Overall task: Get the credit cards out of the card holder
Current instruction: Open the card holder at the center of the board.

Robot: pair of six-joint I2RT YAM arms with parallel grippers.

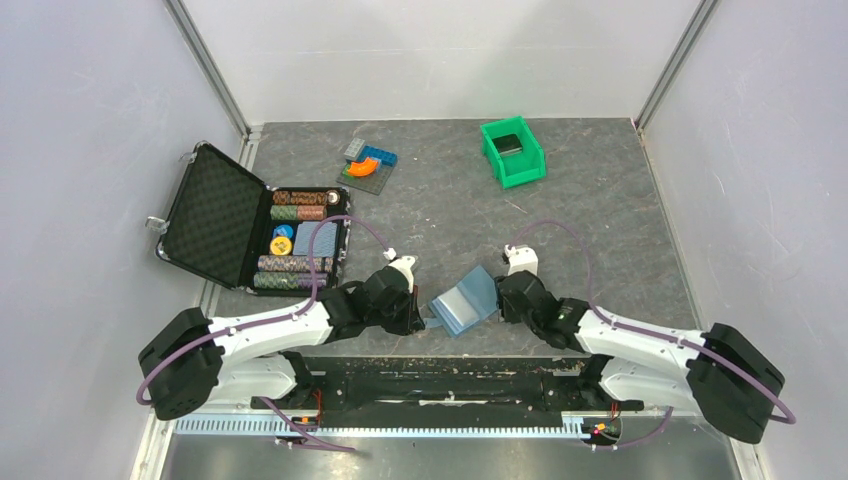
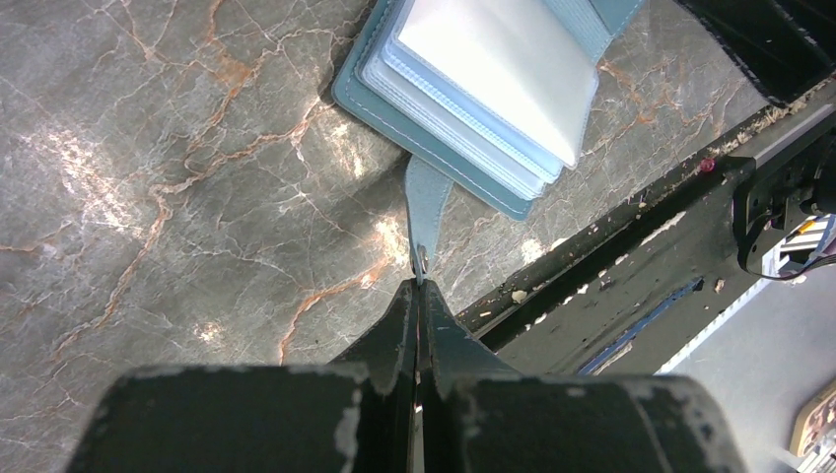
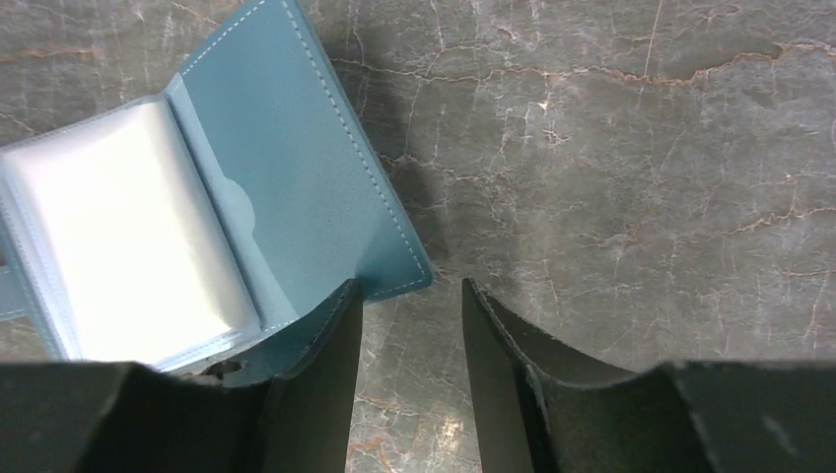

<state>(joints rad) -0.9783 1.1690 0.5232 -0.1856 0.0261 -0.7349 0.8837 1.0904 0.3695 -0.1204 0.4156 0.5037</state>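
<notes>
Lighting is bright, diffuse and overhead, casting only soft shadows on the counter (image 3: 641, 148). Glare bleaches the clear sleeves (image 3: 118, 227) of the card holder (image 3: 296, 148) in both wrist views. The left tool (image 2: 419, 288) and right tool (image 3: 409, 288) appear dark and soft-focused at the lower frame edges.

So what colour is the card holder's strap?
The strap is teal-blue, clearest in the left wrist view.

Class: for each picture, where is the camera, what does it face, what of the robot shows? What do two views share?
Top external: above and behind, looking down on the table; left arm, right arm show.
Left wrist: on left arm, looking down; left pincer shut on the strap of the card holder.
Right wrist: on right arm, looking down; right pincer open.
All share the card holder.
</notes>
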